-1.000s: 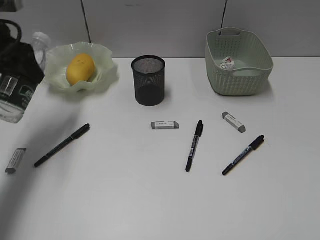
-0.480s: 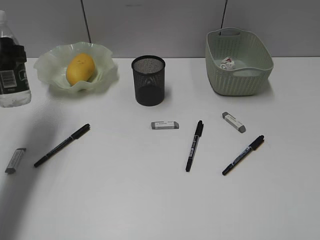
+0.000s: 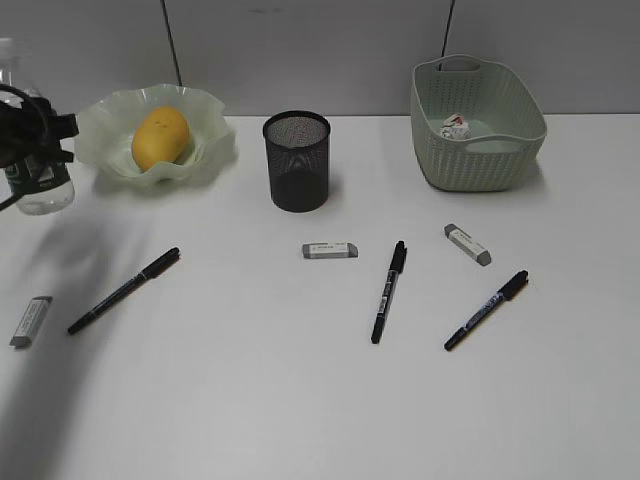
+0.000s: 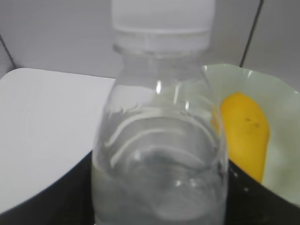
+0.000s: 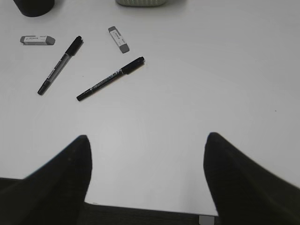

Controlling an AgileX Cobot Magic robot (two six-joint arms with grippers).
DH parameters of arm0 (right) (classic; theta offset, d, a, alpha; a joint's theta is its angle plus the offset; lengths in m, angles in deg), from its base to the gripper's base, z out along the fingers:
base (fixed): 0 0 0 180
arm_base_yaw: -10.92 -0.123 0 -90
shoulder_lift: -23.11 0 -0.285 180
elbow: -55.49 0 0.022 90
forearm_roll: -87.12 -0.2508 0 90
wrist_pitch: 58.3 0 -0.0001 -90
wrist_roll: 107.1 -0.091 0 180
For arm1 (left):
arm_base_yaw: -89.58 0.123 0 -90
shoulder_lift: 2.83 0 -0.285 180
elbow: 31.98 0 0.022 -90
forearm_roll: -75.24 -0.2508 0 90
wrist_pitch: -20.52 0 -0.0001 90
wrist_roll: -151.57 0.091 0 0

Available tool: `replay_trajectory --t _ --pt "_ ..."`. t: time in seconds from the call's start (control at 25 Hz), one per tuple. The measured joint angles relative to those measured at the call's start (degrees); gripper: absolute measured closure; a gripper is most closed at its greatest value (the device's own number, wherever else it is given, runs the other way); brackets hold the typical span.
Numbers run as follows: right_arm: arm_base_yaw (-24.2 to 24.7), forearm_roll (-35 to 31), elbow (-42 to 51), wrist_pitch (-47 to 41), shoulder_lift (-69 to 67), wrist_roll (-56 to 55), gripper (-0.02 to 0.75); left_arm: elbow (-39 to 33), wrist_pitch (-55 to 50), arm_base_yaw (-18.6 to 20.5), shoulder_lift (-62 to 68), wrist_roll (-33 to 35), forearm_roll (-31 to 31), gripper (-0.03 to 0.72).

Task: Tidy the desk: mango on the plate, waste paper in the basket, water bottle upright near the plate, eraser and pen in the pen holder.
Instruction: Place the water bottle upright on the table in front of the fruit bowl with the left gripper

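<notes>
The water bottle (image 3: 38,185) is held nearly upright above the desk (image 3: 300,400) just left of the plate (image 3: 215,150). My left gripper (image 3: 30,135) is shut around its body; in the left wrist view the bottle (image 4: 159,140) fills the space between the jaws (image 4: 159,197). The mango (image 3: 160,137) lies in the plate and also shows in the left wrist view (image 4: 243,131). The waste paper (image 3: 455,127) is in the basket (image 3: 478,160). The pen holder (image 3: 297,165) stands at mid-back. My right gripper (image 5: 147,154) is open and empty over the desk's front edge.
Three pens lie on the desk: left (image 3: 124,290), middle (image 3: 388,290), right (image 3: 487,309). Three erasers lie loose: far left (image 3: 31,320), middle (image 3: 330,250), right (image 3: 467,244). A grey partition wall stands behind the desk.
The bottle went from tilted and lifted at the left edge to nearly upright above the desk beside the plate. My left gripper still surrounds it.
</notes>
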Motion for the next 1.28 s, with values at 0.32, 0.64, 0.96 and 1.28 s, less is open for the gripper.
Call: replay_trajectory --t 0.32,0.64,0.96,1.28 --pt "0.00 0.00 0.00 0.00 0.00 0.00 0.153 -1.79 13.04 -0.81 9.33 -12.33 -5.18 0.195" --pt "0.00 0.00 0.00 0.04 0.00 0.00 0.153 -1.79 23.53 -0.85 16.28 -15.43 -12.82 0.195" --pt "0.00 0.00 0.00 0.04 0.00 0.00 0.153 -1.79 28.77 -0.86 18.63 -15.59 -13.98 0.195" --pt "0.00 0.00 0.00 0.06 0.00 0.00 0.153 -1.67 29.88 -0.91 18.74 -15.59 -16.75 0.067"
